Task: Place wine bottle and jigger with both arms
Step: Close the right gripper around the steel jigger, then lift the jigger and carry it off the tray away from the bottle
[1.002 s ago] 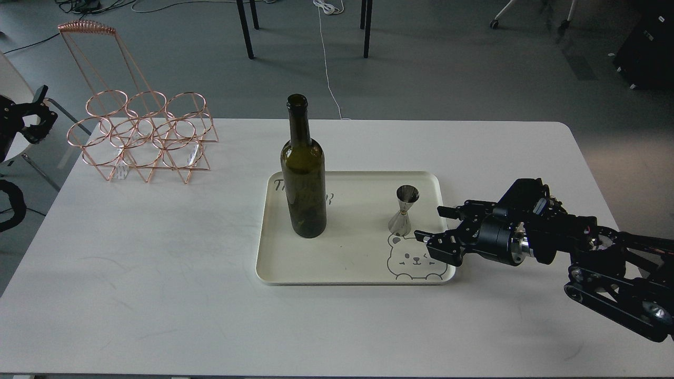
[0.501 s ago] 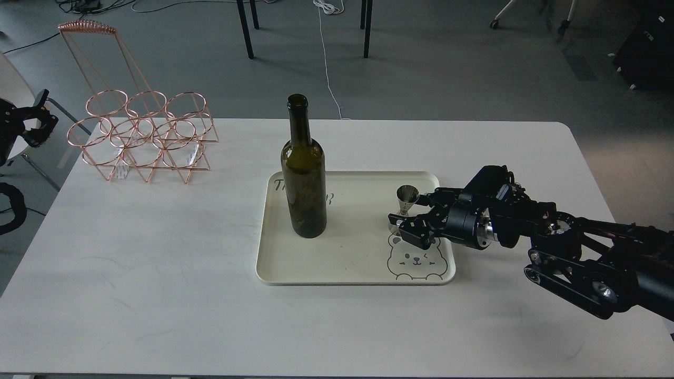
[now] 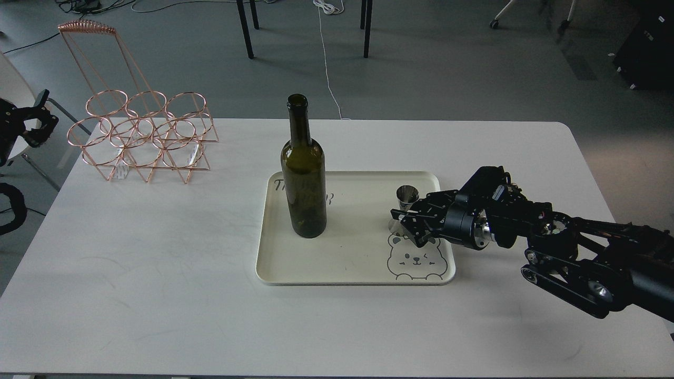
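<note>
The wine bottle [image 3: 304, 179] stands upright on the left part of a cream tray [image 3: 347, 252]. It is dark olive-green, with no label. The steel jigger [image 3: 406, 196] stands at the tray's right side, above a drawn bear face. My right gripper [image 3: 402, 219] reaches in from the right. Its fingers are closed around the jigger's waist and hide the lower cone. My left gripper [image 3: 46, 109] hangs off the table's far left edge with its fingers apart, holding nothing.
A copper wire bottle rack [image 3: 141, 137] with a tall handle stands at the table's back left corner. The white table [image 3: 158, 273] carries the tray. Chair legs and cables lie on the floor behind.
My right gripper moved left over the tray's edge to the jigger and its fingers closed in on the jigger's waist. My left gripper shifted only slightly. The bottle did not move.
</note>
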